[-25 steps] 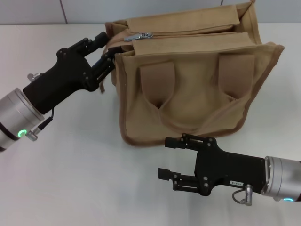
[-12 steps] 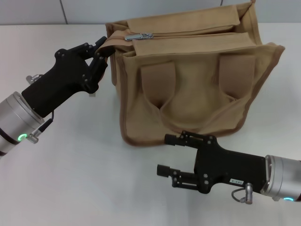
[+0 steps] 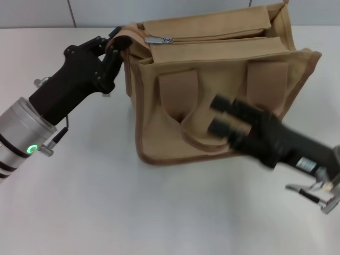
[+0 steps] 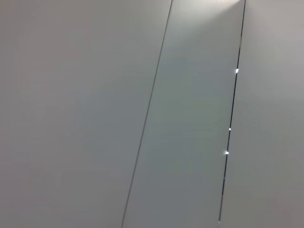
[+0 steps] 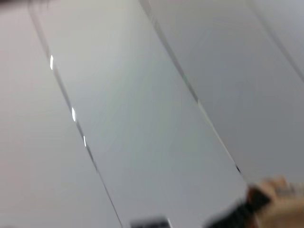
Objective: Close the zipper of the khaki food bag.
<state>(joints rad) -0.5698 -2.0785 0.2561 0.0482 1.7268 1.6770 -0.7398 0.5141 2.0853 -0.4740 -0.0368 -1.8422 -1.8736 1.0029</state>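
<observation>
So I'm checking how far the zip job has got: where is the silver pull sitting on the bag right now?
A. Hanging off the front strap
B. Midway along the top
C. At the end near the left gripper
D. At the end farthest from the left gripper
C: in the head view the pull sits at the bag's top end, right beside the left gripper.
</observation>
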